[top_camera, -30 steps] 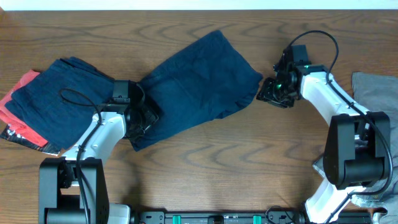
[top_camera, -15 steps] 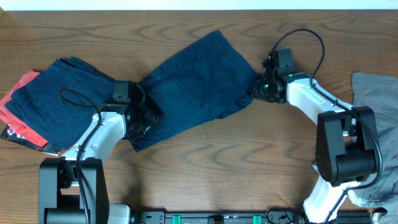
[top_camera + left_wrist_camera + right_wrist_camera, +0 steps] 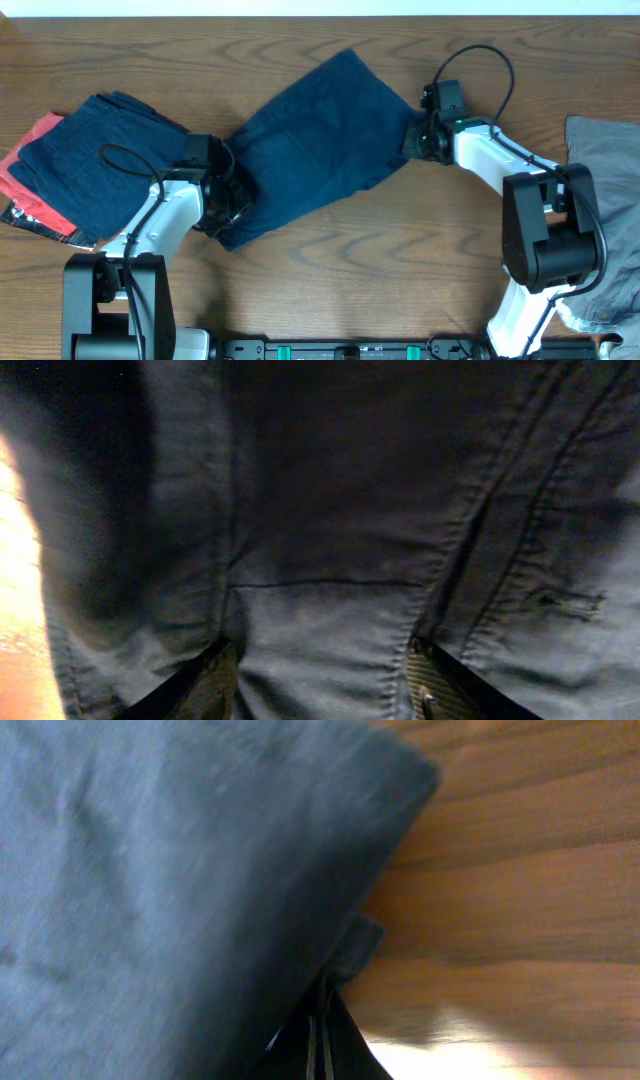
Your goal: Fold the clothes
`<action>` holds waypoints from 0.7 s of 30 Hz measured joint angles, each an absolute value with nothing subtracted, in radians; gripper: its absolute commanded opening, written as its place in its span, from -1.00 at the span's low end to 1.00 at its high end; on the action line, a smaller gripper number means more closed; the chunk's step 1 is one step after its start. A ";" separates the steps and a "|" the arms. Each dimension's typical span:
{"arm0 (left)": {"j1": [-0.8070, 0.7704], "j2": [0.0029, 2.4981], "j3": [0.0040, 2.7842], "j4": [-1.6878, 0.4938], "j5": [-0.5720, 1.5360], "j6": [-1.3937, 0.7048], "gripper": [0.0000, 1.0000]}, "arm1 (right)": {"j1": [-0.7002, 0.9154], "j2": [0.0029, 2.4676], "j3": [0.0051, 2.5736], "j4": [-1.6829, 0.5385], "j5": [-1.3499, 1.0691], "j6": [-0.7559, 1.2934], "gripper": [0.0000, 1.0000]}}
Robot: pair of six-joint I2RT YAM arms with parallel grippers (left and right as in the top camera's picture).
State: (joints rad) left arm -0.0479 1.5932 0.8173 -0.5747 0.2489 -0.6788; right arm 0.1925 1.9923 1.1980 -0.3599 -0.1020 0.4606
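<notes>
Dark navy shorts lie spread at an angle across the middle of the table. My left gripper sits on their lower left end. In the left wrist view its fingers stand apart with a seamed band of navy cloth between them, so it is open. My right gripper is at the shorts' right corner. The right wrist view shows it shut, pinching the dark edge of the cloth beside a small flap.
A folded stack of navy clothes lies at the far left on top of a red garment. A light grey garment lies at the right edge, partly under the right arm's base. Bare wooden table lies in front.
My right gripper has moved left onto the shorts' right corner and closed there. My left gripper's fingers have narrowed a little, and the shorts' lower left edge has shifted slightly to the front.
</notes>
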 measured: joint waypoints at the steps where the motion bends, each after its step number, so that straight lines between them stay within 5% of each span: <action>1: -0.048 1.593 0.807 -0.570 0.249 -0.671 0.13 | 0.179 1.991 1.198 -0.361 -0.091 0.464 -0.98; 21: -0.056 1.524 0.684 -0.440 0.302 -0.621 0.13 | 0.056 1.973 1.199 -0.427 -0.037 0.489 -0.87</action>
State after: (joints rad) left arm -0.0563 1.5242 0.6838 -0.4397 0.3016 -0.6209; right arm 0.0559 1.9728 1.1988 -0.4271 -0.0368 0.4892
